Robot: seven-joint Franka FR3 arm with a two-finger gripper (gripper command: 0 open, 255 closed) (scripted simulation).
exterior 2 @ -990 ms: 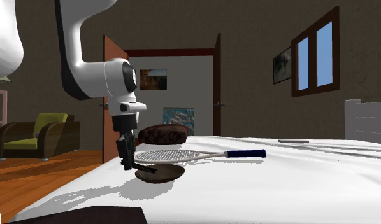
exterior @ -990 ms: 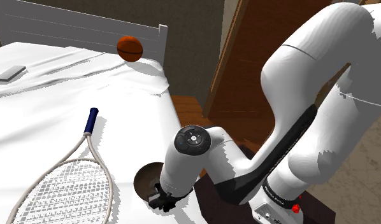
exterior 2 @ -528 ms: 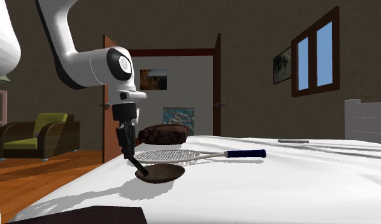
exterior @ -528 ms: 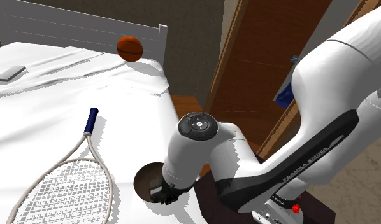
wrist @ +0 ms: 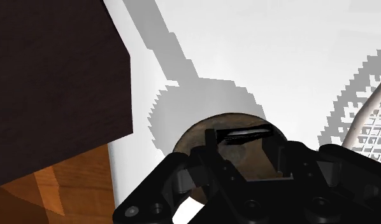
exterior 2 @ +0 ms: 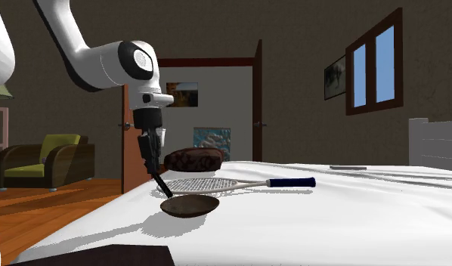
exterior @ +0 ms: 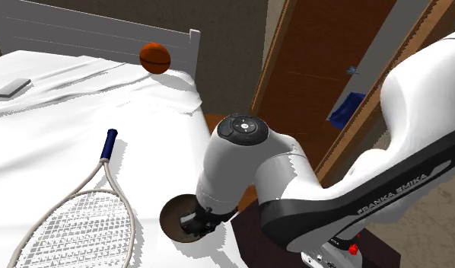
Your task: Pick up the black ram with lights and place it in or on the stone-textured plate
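Note:
The black ram [wrist: 243,133] is a thin dark stick clasped crosswise between my gripper's [wrist: 243,147] fingertips. Right under it lies the brown stone-textured plate [wrist: 199,130] on the white bed sheet. In the second exterior view the gripper [exterior 2: 155,172] hangs over the plate's [exterior 2: 189,205] left side, and the ram [exterior 2: 165,187] slants down from it towards the plate's rim. From the shoulder view the gripper [exterior: 194,223] sits over the plate [exterior: 171,215] at the bed's near corner, with the wrist covering part of the plate.
A tennis racket [exterior: 74,207] lies on the bed beside the plate. A basketball [exterior: 154,58] and a grey flat device [exterior: 12,87] rest farther back. A dark brown lump [exterior 2: 193,159] sits behind the racket. My dark stand [wrist: 52,83] is beside the bed edge.
The gripper has risen a little with barely any sideways shift, and in the second exterior view the ram ends at the plate's left rim. The arm's upper links have swung.

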